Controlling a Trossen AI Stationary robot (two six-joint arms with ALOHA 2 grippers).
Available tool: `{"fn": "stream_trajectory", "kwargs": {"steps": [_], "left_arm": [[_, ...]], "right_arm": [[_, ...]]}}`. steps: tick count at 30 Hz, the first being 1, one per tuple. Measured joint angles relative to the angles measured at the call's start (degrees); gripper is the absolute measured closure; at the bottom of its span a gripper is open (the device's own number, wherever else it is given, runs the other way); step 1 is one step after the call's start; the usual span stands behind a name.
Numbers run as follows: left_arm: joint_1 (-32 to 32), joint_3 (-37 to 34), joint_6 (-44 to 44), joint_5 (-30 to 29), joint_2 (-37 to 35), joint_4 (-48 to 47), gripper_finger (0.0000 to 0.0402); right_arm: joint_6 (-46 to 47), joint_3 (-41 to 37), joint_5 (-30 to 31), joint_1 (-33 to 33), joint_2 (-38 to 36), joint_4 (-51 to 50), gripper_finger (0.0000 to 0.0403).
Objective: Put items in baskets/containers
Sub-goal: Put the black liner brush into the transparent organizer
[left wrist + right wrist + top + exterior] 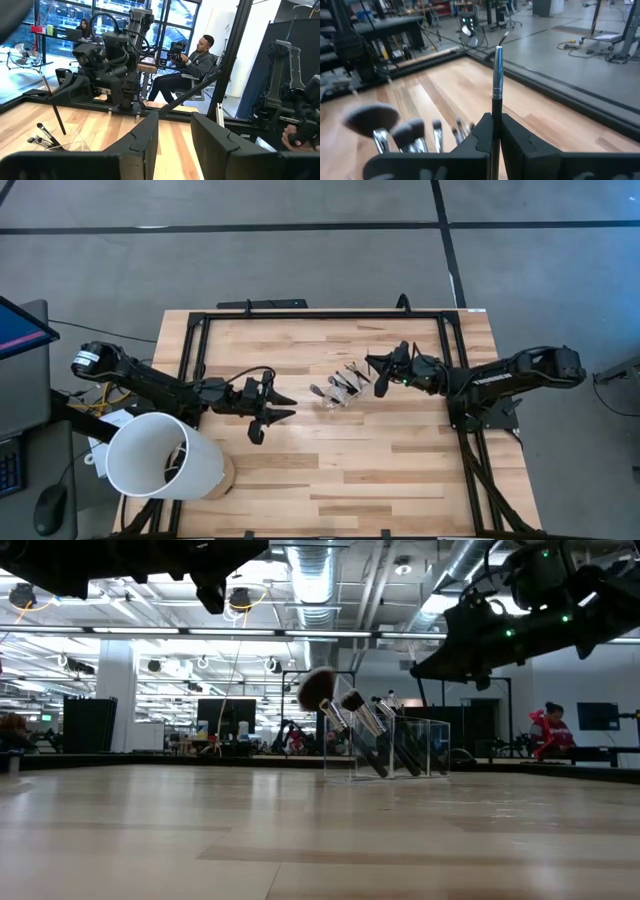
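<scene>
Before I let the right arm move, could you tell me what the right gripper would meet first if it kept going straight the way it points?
Probably the clear box of brushes: the right gripper, shut on a thin brush, points toward it in the high view. It may sit higher than the box, so it could pass over.

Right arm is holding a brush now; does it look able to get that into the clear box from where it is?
Probably yes. The right gripper, shut on a thin brush, sits just beside the clear box, with nothing between them. The brushes already leaning inside may crowd the opening.
</scene>
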Motion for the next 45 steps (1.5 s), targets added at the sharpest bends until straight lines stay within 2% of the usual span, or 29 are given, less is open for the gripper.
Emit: {"fn": "stream_trajectory", "kwargs": {"steps": [7, 20, 45], "left_arm": [[0.07, 0.02, 0.11, -0.15, 0.0, 0.02, 0.0289], [0.06, 0.04, 0.11, -0.15, 0.0, 0.04, 0.0289], [0.07, 0.04, 0.09, -0.15, 0.0, -0.28, 0.0289]], "right_arm": [[1.6, -2.1, -0.21, -1.35, 0.02, -0.25, 0.0392], [0.57, -2.1, -7.36, -1.38, 0.02, -2.63, 0.0392], [-2.25, -2.06, -7.41, -1.42, 0.02, -4.34, 0.0374]]}}
